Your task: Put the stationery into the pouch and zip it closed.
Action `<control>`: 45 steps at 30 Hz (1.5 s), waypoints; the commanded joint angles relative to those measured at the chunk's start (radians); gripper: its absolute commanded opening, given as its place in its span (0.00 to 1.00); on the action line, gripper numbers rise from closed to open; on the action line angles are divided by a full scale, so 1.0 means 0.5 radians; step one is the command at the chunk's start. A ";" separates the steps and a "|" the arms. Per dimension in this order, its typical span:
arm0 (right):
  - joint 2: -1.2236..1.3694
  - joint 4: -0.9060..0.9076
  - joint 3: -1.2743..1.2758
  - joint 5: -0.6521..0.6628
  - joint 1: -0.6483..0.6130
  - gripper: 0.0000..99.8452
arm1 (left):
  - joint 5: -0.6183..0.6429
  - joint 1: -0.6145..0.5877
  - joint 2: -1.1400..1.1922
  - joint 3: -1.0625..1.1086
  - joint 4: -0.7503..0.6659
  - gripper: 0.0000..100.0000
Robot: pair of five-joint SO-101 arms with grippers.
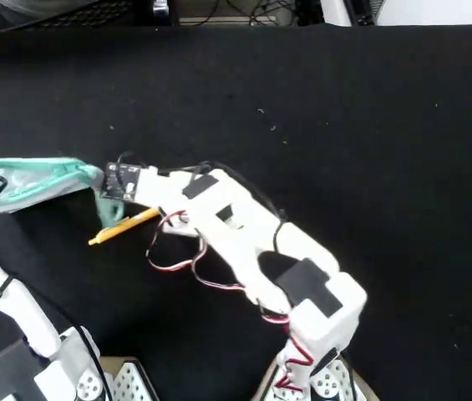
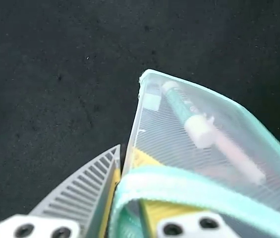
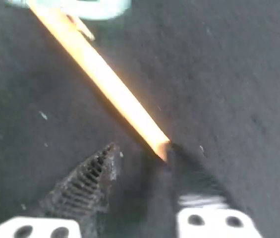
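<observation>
At the tabletop's (image 1: 344, 125) left edge, the soft mesh pouch (image 1: 31, 180) was held clamped in the left pincer (image 2: 130, 173). The orange pen (image 1: 123, 226) (light, stiff, likely to roll) was seen just beside its mouth, best taken mid-shaft by the right pincer (image 3: 140, 148), which was open.

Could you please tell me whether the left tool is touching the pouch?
Touching. The left wrist view shows the left tool clamped on the pouch, whose edge lies pressed against the ridged finger.
</observation>
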 commanded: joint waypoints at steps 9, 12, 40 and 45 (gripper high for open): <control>0.434 0.381 -0.640 0.150 -0.031 0.20 | -0.052 -0.023 -0.025 -0.103 -0.009 0.03; 0.443 0.430 -0.637 0.178 -0.028 0.08 | -0.052 -0.023 -0.025 -0.103 -0.009 0.03; -0.848 0.319 0.766 0.129 1.053 0.24 | -0.058 0.155 -0.025 -0.103 0.046 0.03; -0.931 0.313 0.664 -0.074 0.752 0.23 | -0.058 0.158 -0.012 -0.100 0.046 0.03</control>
